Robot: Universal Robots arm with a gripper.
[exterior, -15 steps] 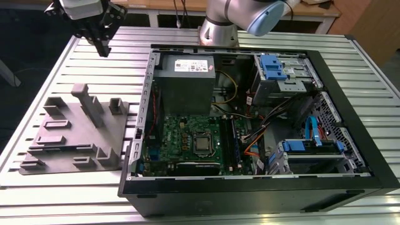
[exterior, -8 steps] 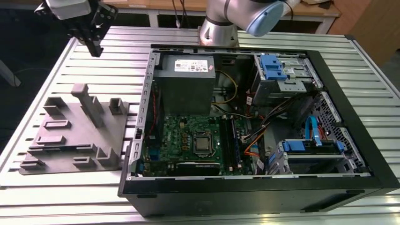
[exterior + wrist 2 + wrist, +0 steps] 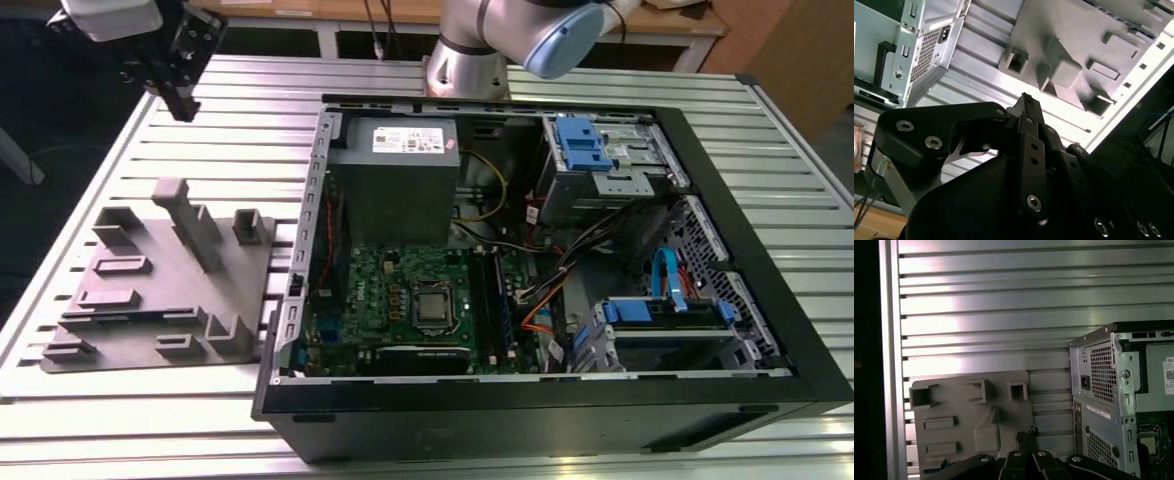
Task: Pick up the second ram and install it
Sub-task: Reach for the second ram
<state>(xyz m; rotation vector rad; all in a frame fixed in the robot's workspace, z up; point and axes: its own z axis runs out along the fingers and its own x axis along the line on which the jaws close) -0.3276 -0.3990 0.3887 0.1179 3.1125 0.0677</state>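
Pickup stage by looks of it, gripper (image 3: 186, 108) hanging over table (image 3: 134, 420) corner, past grey holder block (image 3: 160, 290), well apart from open case (image 3: 747, 250). Jaws pinched together, nothing between. Can't tell where second ram sits. Grab would need jaws spread, squared to stick's long edge.

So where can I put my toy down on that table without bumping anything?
Bare table slats lie on the camera side of the holder, and beyond the holder, where the gripper hangs. The gap between holder and case is narrow. Inside the case is crowded with parts.
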